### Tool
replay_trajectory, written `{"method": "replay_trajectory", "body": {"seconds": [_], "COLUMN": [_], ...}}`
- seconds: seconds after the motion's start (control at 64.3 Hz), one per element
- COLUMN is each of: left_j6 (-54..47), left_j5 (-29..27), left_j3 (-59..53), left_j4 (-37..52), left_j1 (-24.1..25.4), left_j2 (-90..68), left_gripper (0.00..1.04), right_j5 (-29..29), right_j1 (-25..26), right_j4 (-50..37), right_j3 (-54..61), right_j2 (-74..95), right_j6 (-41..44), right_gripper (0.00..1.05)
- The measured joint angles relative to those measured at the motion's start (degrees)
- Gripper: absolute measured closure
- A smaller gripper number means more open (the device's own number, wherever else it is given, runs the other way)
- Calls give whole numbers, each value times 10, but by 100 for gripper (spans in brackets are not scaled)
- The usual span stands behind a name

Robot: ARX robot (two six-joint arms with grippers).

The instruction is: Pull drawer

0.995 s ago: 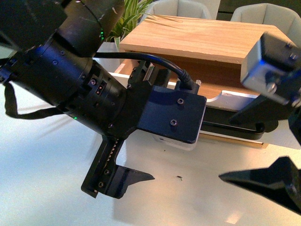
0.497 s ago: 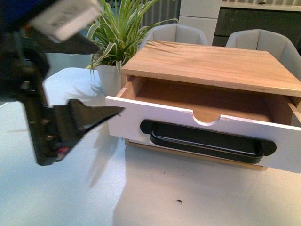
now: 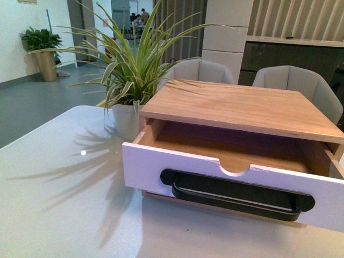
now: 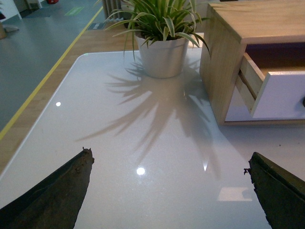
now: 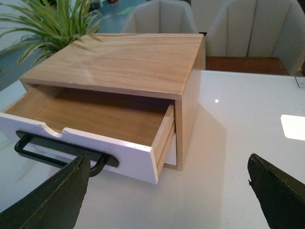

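While the drawer stands well out of its case, this is how I read things.

Step in hand: the pull looks done to me; the drawer [image 3: 236,177] projects toward the near edge of the table [image 3: 59,204], its wooden floor bare to the light.
Drawer location: right of centre on the table, in the wooden cabinet [image 3: 242,105], with the potted plant [image 3: 129,80] just beside the cabinet's left side.
Handle: the black bar handle [image 3: 236,194] runs across the white front, under the half-round notch; nothing touches it.
Left gripper [image 4: 171,191]: released, fingers spread wide over bare tabletop, left of the cabinet, holding nothing.
Right gripper [image 5: 169,191]: released too, spread wide, near the drawer's right corner, clear of it.
Next move: I judge none is needed on the drawer beyond keeping both arms clear.
Writing: no brand, label or lettering that I can read.
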State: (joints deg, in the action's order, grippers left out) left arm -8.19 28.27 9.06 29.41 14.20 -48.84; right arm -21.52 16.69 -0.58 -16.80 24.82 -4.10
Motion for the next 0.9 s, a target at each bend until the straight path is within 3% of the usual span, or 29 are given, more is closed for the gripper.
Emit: {"method": "replay_trajectory", "body": {"seconds": [0.155,0.187,0.249,0.28,0.435,0.466,0.544,0.684,0.746,0.902], "left_j6": [48,55,69,74,78,78,80,80,80,80], "left_j5": [4,-17,-150,-178,-215,-222,-277,-283,-283,-283], "left_j3": [-5,-10,-43,-54,-83,-83,-83,-83,-83,-83], "left_j4": [2,18,102,110,71,53,14,-42,-72,-110], "left_j1": [14,9,-22,-34,-72,-78,-125,-140,-141,-141], "left_j2": [18,16,30,42,109,132,174,234,265,305], "left_gripper": [7,10,27,36,75,84,102,102,102,102], "right_j5": [3,24,85,97,142,186,208,214,215,215], "right_j1": [3,-2,-30,-43,-89,-117,-160,-164,-165,-166], "right_j4": [0,-22,-83,-86,-84,-80,-76,-66,5,7], "right_j3": [3,11,49,61,100,106,117,130,137,141], "right_j2": [-2,-7,-35,-47,-87,-97,-113,-137,-205,-222], "right_j6": [-25,-17,16,24,36,37,40,39,39,39], "right_gripper": [9,12,30,38,77,86,103,103,103,103]}}
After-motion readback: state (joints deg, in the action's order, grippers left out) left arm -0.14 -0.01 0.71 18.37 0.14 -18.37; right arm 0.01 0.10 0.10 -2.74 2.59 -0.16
